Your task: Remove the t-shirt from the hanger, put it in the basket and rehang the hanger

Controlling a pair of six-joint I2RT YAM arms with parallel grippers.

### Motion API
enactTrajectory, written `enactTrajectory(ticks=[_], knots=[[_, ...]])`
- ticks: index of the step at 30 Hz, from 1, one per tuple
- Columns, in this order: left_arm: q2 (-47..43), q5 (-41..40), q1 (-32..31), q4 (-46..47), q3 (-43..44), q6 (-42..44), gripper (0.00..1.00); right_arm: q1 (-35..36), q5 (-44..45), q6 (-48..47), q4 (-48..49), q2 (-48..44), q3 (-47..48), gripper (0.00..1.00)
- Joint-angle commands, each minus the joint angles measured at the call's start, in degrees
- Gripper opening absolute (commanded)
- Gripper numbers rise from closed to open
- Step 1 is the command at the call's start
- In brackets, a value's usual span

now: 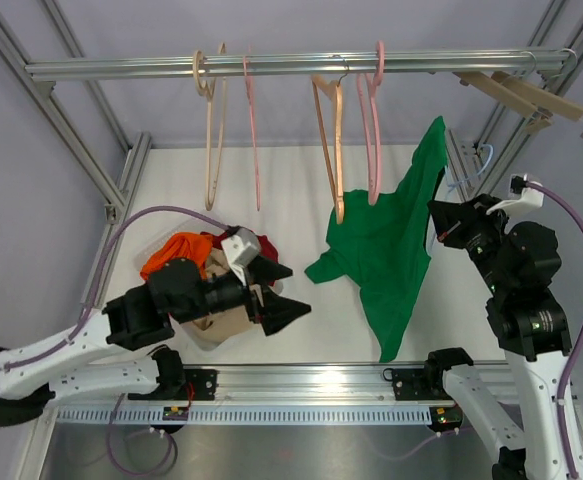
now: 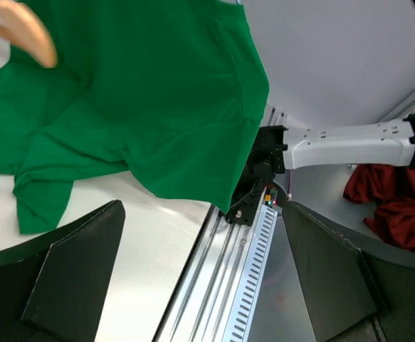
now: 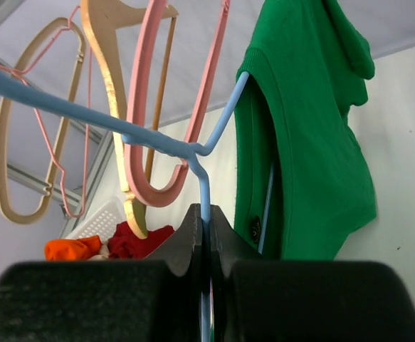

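The right gripper (image 3: 206, 239) is clamped on the blue hanger (image 3: 22, 91); the green t-shirt (image 1: 391, 245) hangs from it along 12-to-6 o'clock, lying at 3 o'clock of the wide-open left gripper (image 1: 299, 290).

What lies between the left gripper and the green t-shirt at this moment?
Only bare white table. In the top external view an open gap separates the left gripper from the green t-shirt, with nothing lying in it.
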Motion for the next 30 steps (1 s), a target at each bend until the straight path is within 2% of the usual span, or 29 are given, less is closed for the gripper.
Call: enactTrajectory(ticks=[1, 2, 5, 9, 14, 17, 26, 29, 30], knots=[[7.9, -16.16, -9.39, 6.24, 5.61, 5.63, 0.99, 0.41, -0.39, 1.96, 0.27, -1.11, 3.79, 0.0], [10.1, -17.48, -12.72, 6.77, 6.67, 6.51, 0.99, 0.41, -0.3, 1.7, -0.08, -1.28, 4.15, 0.0], [18.71, -20.65, -17.3, 8.96, 10.89, 8.36, 0.99, 0.41, -0.3, 0.99, -1.74, -2.24, 5.73, 0.0], [28.03, -26.62, -21.45, 10.81, 15.81, 11.43, 0.99, 0.41, -0.82, 0.9, -2.8, -3.48, 7.31, 0.0], [39.53, -24.18, -22.33, 10.12, 23.88, 11.35, 0.99, 0.41, -2.85, 0.64, -4.03, -4.0, 8.98, 0.0], [43.5, -21.19, -22.59, 10.2, 26.27, 10.21, 0.99, 0.41, -3.02, 0.11, -5.0, -4.18, 9.78, 0.0], [49.49, -25.85, -24.88, 10.2, 30.23, 12.32, 0.99, 0.41, -5.4, 0.46, -5.27, -5.59, 11.53, 0.0], [50.2, -24.97, -25.93, 10.2, 30.14, 12.84, 0.85, 0.41, -5.22, 0.11, -5.27, -5.24, 12.24, 0.0], [50.29, -24.18, -26.11, 10.29, 30.06, 13.1, 0.78, 0.41, -5.65, 0.02, -5.09, -4.8, 12.32, 0.0]])
